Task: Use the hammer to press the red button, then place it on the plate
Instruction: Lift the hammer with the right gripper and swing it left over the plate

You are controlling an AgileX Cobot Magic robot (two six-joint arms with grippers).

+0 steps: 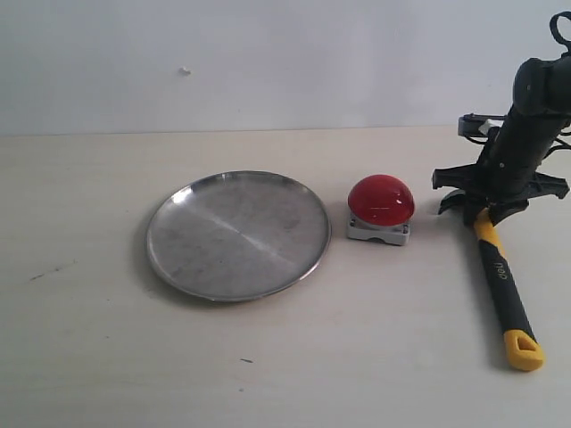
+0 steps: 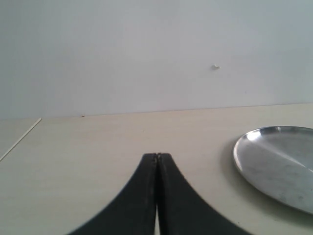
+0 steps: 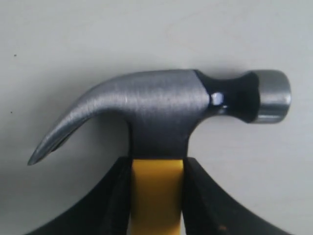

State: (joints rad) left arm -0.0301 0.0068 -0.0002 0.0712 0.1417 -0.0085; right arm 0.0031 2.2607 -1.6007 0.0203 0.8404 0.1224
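Observation:
The hammer (image 1: pixel 504 281) lies at the right of the table, its yellow butt end toward the front edge. My right gripper (image 1: pixel 486 212) comes down over its head end. In the right wrist view the right gripper (image 3: pixel 157 161) is shut on the yellow neck of the handle, just below the dark steel head of the hammer (image 3: pixel 156 103). The red button (image 1: pixel 381 201) stands on its grey base a little left of the hammer's head. The silver plate (image 1: pixel 236 236) lies left of the button. My left gripper (image 2: pixel 157 155) is shut and empty, with the plate (image 2: pixel 279 166) off to one side of it.
A pale wall rises behind the light tabletop (image 1: pixel 357 357). The left arm does not show in the exterior view.

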